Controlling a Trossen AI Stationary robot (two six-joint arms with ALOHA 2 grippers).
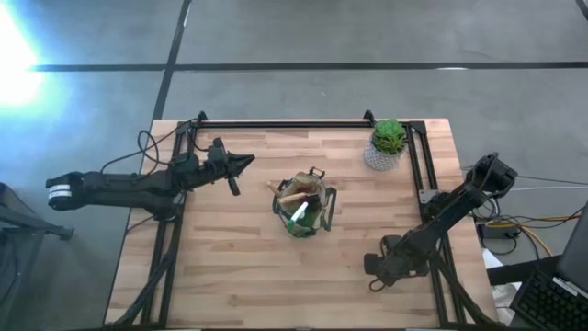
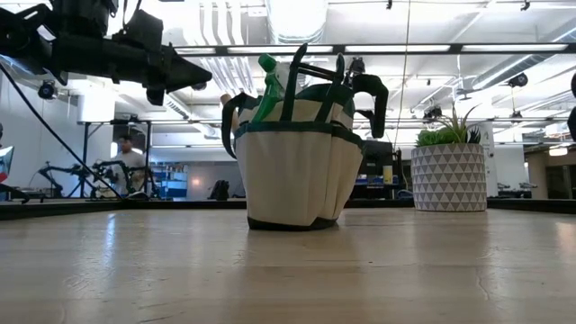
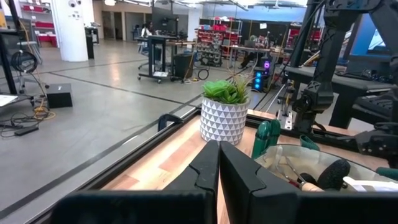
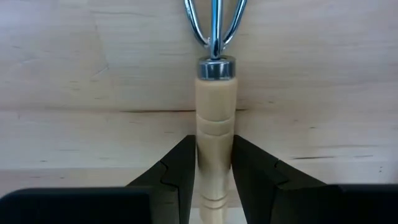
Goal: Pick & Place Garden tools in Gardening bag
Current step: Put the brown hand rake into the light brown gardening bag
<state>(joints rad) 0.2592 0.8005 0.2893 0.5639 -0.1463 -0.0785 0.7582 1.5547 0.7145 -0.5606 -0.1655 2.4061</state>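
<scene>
The beige gardening bag (image 1: 305, 208) with dark green trim stands on its base mid-table, and several garden tools stick out of its top, among them a green spray bottle (image 2: 269, 67). My right gripper (image 1: 377, 274) is low over the table's near right part, pointing down, shut on a wooden-handled fork (image 4: 214, 93) whose chrome tines (image 4: 214, 22) reach past the fingers. My left gripper (image 1: 244, 164) hovers shut and level to the left of the bag, well above the table, holding nothing. My right gripper pinches the fork's wooden handle (image 4: 214, 146) between its two fingers (image 4: 179, 169), below the metal collar. The fingers come from above, pointing down, and lie across the handle. The fork lies level along the tabletop; whether it rests on the wood I cannot tell.
A green plant in a white patterned pot (image 1: 387, 144) stands at the far right of the table. A black metal frame (image 1: 294, 122) runs along the far edge and both sides. Bare wood lies in front of the bag.
</scene>
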